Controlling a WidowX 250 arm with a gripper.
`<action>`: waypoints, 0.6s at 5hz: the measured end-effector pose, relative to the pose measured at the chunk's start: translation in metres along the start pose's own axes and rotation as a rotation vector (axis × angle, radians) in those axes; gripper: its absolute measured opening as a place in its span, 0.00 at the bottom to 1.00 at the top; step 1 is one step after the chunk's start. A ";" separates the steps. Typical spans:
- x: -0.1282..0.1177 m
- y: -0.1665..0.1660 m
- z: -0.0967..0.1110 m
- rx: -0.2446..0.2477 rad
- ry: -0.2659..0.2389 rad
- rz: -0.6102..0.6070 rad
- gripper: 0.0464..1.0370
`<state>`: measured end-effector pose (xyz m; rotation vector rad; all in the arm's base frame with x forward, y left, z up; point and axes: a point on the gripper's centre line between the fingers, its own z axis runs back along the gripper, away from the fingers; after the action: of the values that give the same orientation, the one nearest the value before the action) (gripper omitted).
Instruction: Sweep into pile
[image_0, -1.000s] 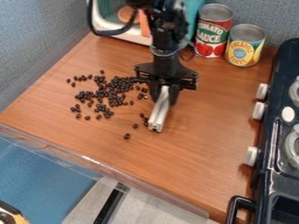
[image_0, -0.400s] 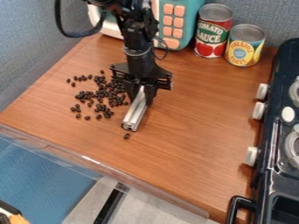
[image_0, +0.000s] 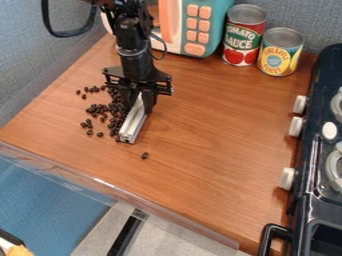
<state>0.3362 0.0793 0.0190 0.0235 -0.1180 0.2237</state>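
My gripper (image_0: 140, 100) hangs low over the left half of the wooden counter, shut on a silver metal bar (image_0: 134, 122). The bar slants down and to the left, its far end close to the surface. Dark beans (image_0: 100, 109) lie scattered to the left of the bar, densest right beside it, with some hidden behind the bar and the gripper. A single bean (image_0: 145, 155) lies apart, below and to the right of the bar's end.
A toy microwave (image_0: 200, 27) stands at the back wall. Beside it are a tomato sauce can (image_0: 244, 36) and a pineapple can (image_0: 280, 52). A dark toy stove (image_0: 319, 150) with white knobs lines the right side. The counter's front edge (image_0: 120, 192) has a clear strip.
My gripper has moved left with the bar. Beans along the bar's left side have been pushed left, closer to the others, while the lone bean stayed where it was.
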 end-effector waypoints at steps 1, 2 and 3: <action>0.003 0.007 0.000 0.000 0.008 0.010 0.33; 0.004 0.020 -0.001 0.007 0.011 0.023 0.33; 0.004 0.021 -0.002 0.008 0.021 0.022 0.33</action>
<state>0.3358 0.1009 0.0181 0.0275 -0.0968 0.2461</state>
